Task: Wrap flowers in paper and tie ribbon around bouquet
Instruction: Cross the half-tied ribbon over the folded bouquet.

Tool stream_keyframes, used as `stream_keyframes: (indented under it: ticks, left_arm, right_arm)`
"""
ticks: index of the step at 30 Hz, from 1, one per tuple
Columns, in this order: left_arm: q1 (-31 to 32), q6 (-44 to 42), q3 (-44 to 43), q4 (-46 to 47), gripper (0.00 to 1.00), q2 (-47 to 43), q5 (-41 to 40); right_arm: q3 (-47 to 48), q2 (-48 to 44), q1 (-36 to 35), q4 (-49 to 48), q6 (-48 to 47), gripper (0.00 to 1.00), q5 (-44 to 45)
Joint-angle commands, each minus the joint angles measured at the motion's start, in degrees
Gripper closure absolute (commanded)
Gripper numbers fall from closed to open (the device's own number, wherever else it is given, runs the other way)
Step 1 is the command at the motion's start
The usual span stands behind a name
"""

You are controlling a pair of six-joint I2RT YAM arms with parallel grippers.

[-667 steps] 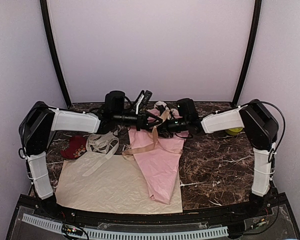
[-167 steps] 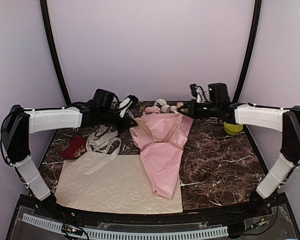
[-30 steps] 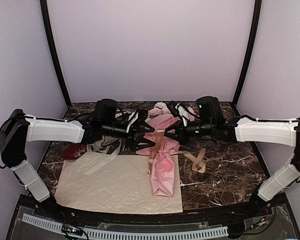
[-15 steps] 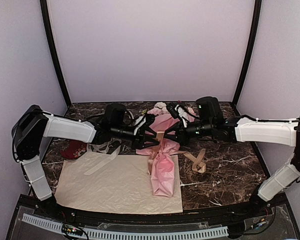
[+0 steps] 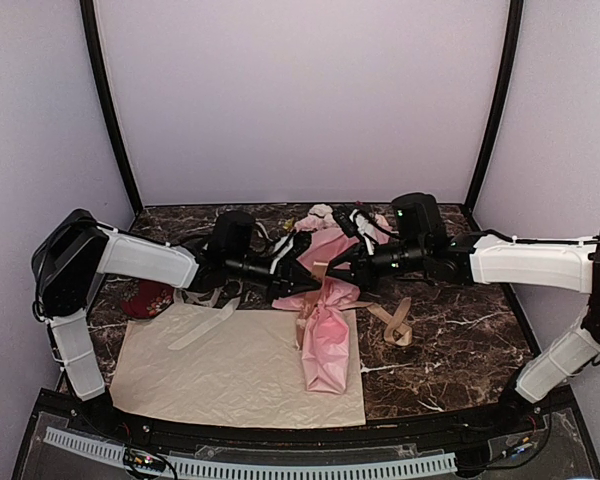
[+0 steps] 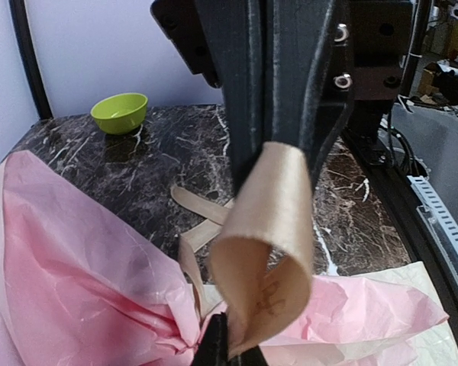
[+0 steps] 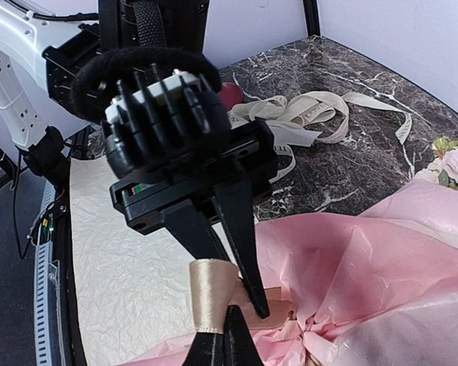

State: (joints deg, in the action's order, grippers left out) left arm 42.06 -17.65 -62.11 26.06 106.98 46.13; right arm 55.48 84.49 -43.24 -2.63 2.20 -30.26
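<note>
Top view: L gripper & R gripper sit nose to nose over the bouquet, which lies on the marble table w/ its narrow end on the cream sheet. Flowers at far end. Ribbon tail loops on table just right of the cone. Jaws too small to read here. L wrist: L gripper jaws pinched on ribbon, a loop curling down over pink paper; green bowl far back. R wrist: R gripper jaws together, nipping top of ribbon loop; L gripper tips at same loop; cream-white ribbon tangle behind.
</note>
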Motion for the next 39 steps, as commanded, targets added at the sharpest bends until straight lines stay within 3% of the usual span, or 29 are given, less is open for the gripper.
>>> stream_keyframes:
  ticks: [1,5,10,14,18,24,34,37,38,39]
  left_arm:
    - [0.30,0.11,-0.05,1.56,1.00,-0.55,1.23]
    - [0.74,0.27,1.94,3.25,1.00,-1.66,-2.50]
    - [2.76,-3.87,3.63,2.41,1.00,-3.35,-8.91]
    - [3.25,-6.28,4.35,1.20,1.00,-4.12,-11.32]
    - [3.96,-7.66,4.07,-0.22,1.00,-4.19,-12.27]
    - [4.58,-8.97,3.86,-1.18,1.00,-4.06,-13.02]
    - [4.62,-9.66,3.43,-2.38,1.00,-4.40,-13.72]
    - [4.64,-9.79,3.48,-2.60,1.00,-4.32,-13.88]
    - [4.62,-9.84,3.44,-2.64,1.00,-4.32,-13.82]
    - [4.67,-9.86,3.39,-2.71,1.00,-4.32,-13.86]
  right_arm:
    - [1.88,0.43,-0.43,0.06,0.65,1.00,0.75]
    - [4.49,-0.36,0.20,10.89,4.89,0.77,22.03]
    - [0.95,-6.05,4.92,22.70,19.96,0.53,42.59]
    - [-0.44,-6.04,6.80,33.66,29.60,0.47,46.25]
    - [-0.38,-2.77,5.29,38.24,34.13,0.50,39.47]
    - [-0.82,0.59,-0.19,41.43,39.10,0.54,38.30]
    - [-3.71,6.29,-3.05,39.02,40.16,0.53,34.95]
    - [-5.02,6.38,-3.08,36.45,40.09,0.62,34.15]
    - [-5.33,7.93,-3.12,36.10,39.90,0.69,34.15]
    - [-5.15,8.56,-3.10,36.08,39.78,0.83,34.55]
